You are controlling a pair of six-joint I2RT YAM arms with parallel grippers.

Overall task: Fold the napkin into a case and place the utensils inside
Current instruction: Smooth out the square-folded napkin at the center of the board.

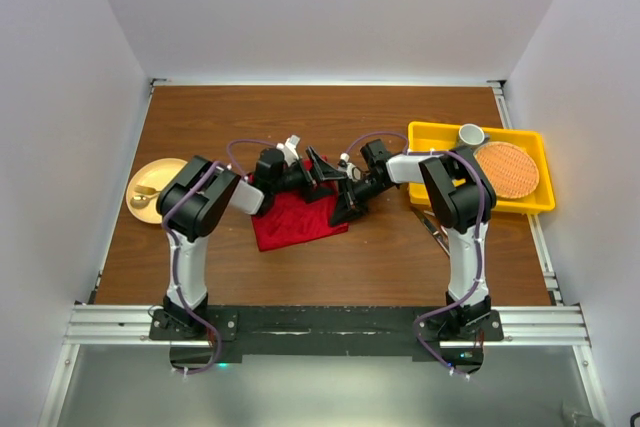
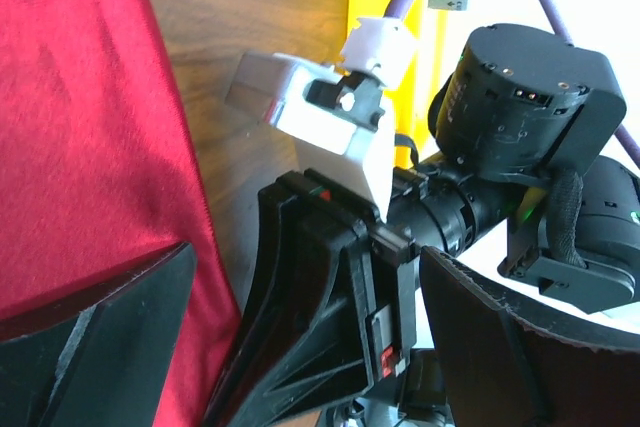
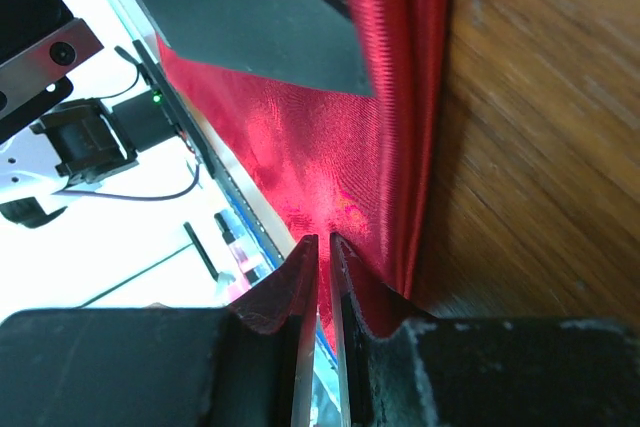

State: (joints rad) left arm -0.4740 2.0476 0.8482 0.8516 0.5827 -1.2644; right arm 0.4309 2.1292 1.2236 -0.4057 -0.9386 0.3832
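napkin (image 1: 300, 222): deep-red cloth with a satin-like sheen, lying rumpled and partly folded on the wooden table (image 1: 400, 257). it sits at mid-width between the two arms, apart from the yellow tray (image 1: 430, 135). no narrow pouch shape is seen, so the case is judged not yet formed. several lengthwise ridges of a fold are seen in the right wrist view.

right gripper (image 3: 322, 259): jaws drawn almost together, with a fold of the napkin pinched at the tips.

left gripper (image 2: 305, 257): jaws spread fully, nothing held. it is poised over the cloth's edge, close to the right gripper.

handling (judged): the cloth is taken to be light, limp and somewhat slippery. creases are not expected to hold unless pressed flat, and a thin pinch could be slipped out of. hold is best taken at an edge or corner, with both layers of a fold caught together. the opposite edge should be pinned by the other gripper so the cloth is not dragged across the table.
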